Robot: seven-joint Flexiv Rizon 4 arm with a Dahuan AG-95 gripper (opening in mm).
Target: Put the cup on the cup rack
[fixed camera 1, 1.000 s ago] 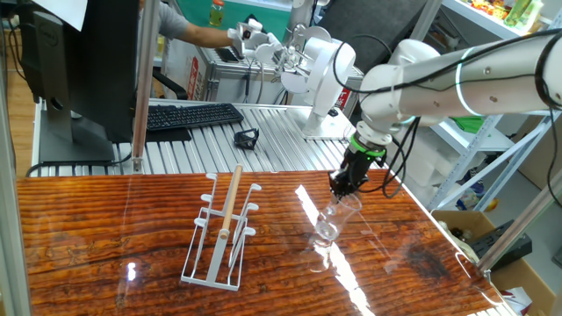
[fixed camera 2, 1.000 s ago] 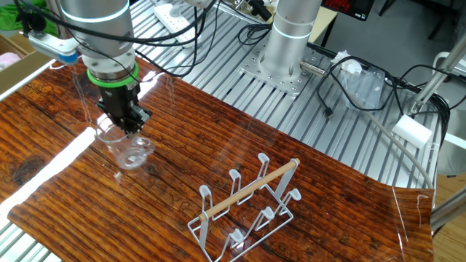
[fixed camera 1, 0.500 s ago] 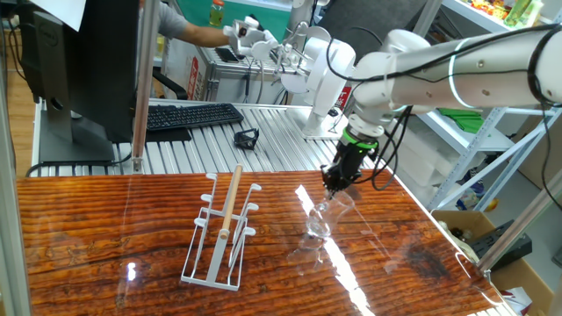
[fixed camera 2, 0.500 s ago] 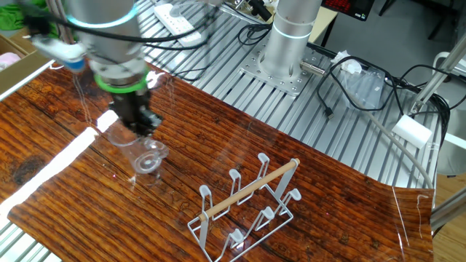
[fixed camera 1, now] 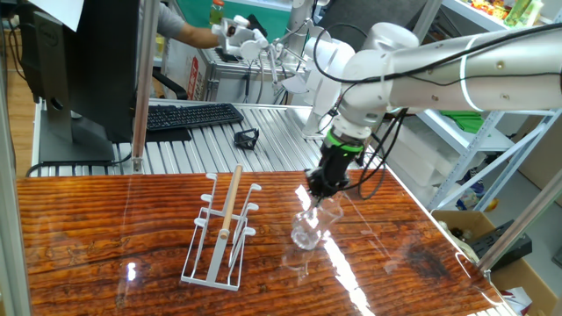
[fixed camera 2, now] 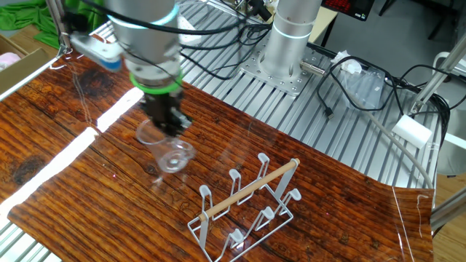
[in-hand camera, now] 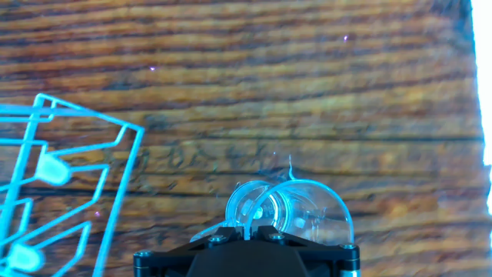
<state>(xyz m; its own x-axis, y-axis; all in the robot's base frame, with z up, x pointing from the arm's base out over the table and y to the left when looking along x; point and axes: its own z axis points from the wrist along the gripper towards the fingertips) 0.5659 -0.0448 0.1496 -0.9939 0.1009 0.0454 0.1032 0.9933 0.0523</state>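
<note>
The cup [fixed camera 1: 309,225] hangs tilted in the air above the wooden table [fixed camera 1: 88,228], pinched at its rim by the gripper [fixed camera 1: 320,186], whose two dark fingers are closed on the glass wall. From one fixed view the clear tumbler slants down and toward the rack side, its thick base lower than its mouth, with a bright streak of reflected light on the tabletop right beneath it. In the other fixed view the same cup [fixed camera 2: 166,148] dangles under the gripper [fixed camera 2: 170,125], base pointing toward the camera, and nothing of it touches the table.

The cup rack [fixed camera 1: 219,230] stands on the table well apart from the cup, off to one side. Its white wire base is a long rectangle, short upturned pegs rise along both long sides, and the light wooden rod runs along the top. All its pegs are bare. The other fixed view shows the cup rack [fixed camera 2: 244,200] nearer the front edge of the table than the cup.

In the hand view the cup [in-hand camera: 292,211] fills the bottom centre just past the black gripper body, its round base seen through the glass, and a corner of the cup rack [in-hand camera: 54,173] shows at the left edge, glowing bluish-white.

Behind the table a black keyboard [fixed camera 1: 189,115] lies on the ribbed metal bench
</note>
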